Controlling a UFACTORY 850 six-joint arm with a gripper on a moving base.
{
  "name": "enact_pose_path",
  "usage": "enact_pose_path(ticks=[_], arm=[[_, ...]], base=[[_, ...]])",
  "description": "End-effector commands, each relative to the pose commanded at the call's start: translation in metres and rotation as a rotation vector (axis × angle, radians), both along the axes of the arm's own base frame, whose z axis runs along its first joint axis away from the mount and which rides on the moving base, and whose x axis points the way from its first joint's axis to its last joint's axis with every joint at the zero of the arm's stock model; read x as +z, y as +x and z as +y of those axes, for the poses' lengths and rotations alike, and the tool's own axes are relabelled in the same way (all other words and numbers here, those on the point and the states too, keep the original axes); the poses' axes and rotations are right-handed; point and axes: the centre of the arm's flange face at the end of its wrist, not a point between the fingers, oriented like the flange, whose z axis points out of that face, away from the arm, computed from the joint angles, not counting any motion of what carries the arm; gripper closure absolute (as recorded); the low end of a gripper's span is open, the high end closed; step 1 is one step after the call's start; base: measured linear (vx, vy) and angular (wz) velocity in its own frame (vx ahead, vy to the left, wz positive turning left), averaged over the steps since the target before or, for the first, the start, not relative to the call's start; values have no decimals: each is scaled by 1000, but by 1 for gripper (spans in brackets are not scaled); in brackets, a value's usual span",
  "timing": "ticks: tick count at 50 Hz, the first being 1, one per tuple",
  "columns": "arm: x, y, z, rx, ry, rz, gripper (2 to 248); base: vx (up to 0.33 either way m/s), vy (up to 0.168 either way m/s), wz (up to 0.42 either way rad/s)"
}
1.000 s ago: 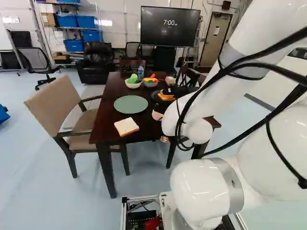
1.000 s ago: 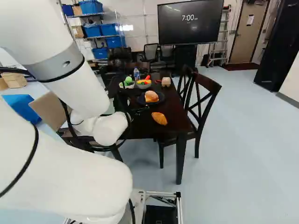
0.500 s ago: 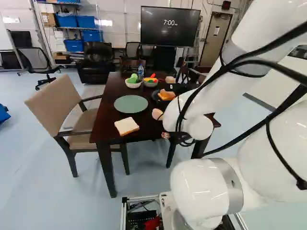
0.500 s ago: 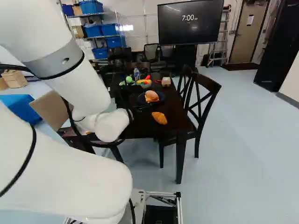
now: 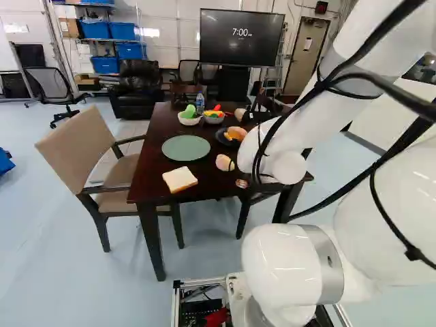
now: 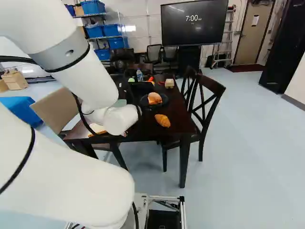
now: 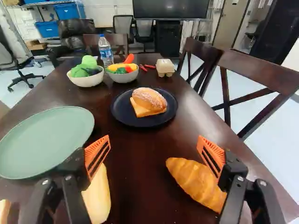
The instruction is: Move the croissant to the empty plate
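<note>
The hand is spread wide, gripping nothing — the croissant lies on the table, apart from the green plate.

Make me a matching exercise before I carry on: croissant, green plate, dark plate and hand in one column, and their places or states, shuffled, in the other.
Things:
1. croissant
2. green plate
3. dark plate
4. hand

Places or states:
A. has a bun above its surface
B. open, gripping nothing
C. directly on the table, off both plates
D. has no food on it

Right pairs: 1-C, 2-D, 3-A, 4-B
</note>
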Motion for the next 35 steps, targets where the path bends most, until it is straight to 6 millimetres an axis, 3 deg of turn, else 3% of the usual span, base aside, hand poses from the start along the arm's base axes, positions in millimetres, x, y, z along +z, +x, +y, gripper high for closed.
enact_pose_path(ticks=[35], arm=[[14, -8, -43, -129, 11, 106, 3]], base=[[0, 0, 0]])
